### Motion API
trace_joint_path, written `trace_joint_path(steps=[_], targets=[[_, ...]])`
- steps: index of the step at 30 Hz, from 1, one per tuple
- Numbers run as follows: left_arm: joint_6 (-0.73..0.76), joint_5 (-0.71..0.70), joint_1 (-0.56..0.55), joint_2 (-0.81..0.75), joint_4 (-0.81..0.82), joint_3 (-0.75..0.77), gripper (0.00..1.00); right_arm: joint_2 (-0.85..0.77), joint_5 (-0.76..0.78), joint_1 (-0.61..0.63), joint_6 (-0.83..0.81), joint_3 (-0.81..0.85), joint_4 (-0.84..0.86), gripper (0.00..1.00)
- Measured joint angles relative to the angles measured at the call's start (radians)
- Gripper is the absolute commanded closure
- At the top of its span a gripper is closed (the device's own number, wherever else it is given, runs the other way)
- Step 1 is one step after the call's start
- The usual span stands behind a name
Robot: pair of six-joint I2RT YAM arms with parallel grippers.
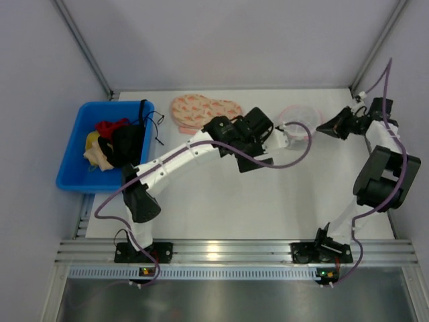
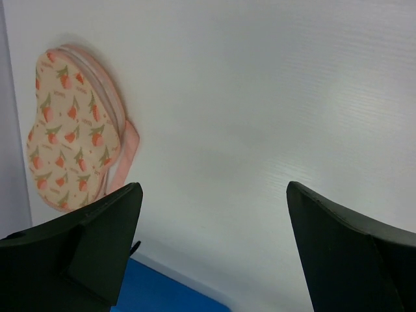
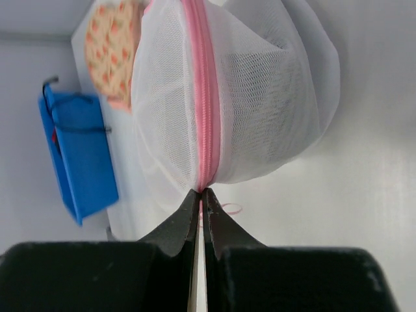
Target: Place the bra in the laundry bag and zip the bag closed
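Note:
The laundry bag [image 1: 295, 118], a white mesh dome with a pink zip rim, is held up above the back right of the table; it fills the right wrist view [image 3: 260, 97]. My right gripper [image 1: 323, 127] [image 3: 202, 190] is shut on the bag's pink zip rim at its near end. The bra [image 1: 127, 144] is peach-pink patterned fabric lying folded on the table. My left gripper [image 1: 222, 127] [image 2: 213, 188] is open and empty above the table, between the bra and the bag.
The blue bin [image 1: 70, 154] stands at the far left, holding black, red and beige clothes; it shows in both wrist views [image 2: 162, 292] [image 3: 78, 162]. The bra lies at the back centre. Grey walls enclose the table.

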Motion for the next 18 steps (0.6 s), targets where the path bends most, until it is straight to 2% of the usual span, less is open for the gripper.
trace_joint_path(steps=[8,17,18], targets=[[-0.165,0.174,0.211,-0.058,0.016,0.032,0.01,-0.004,0.165,-0.180,0.224,-0.129,0.309,1.00],[-0.323,0.319,0.423,-0.134,0.044,0.012,0.02,-0.017,0.262,-0.257,0.356,-0.233,0.477,1.00],[-0.336,0.335,0.450,-0.148,0.048,0.000,0.01,-0.017,0.262,-0.256,0.360,-0.235,0.484,0.97]])
